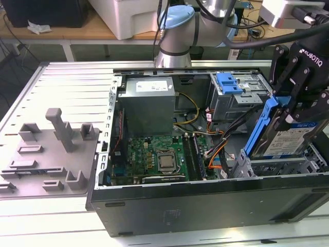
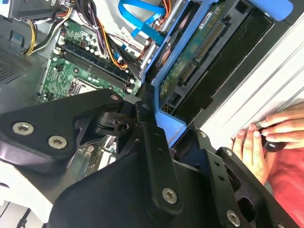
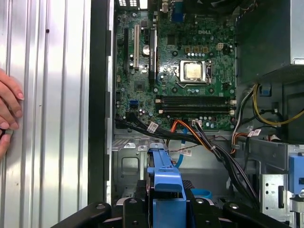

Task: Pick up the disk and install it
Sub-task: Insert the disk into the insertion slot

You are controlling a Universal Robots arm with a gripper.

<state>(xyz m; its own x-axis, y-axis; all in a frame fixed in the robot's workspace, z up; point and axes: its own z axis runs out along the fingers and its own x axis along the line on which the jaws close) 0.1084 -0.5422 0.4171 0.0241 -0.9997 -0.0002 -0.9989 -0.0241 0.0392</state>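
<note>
white lettering stands on the black housing of the hand [image 1: 298, 105]; a printed white and blue label covers the disk [image 1: 290, 140], at 3 o'clock from the motherboard [image 1: 154, 154].

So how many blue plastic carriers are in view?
2: one frames the disk in the gripper; a smaller blue tab tops the bay beyond it, exterior view. Others may be hidden.

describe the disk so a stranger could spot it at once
Go to the open computer case, at the exterior view's right end. The black pincer holds the disk there: silver, white-and-blue label, blue frame, unlike the plain blue tab nearby.
</note>
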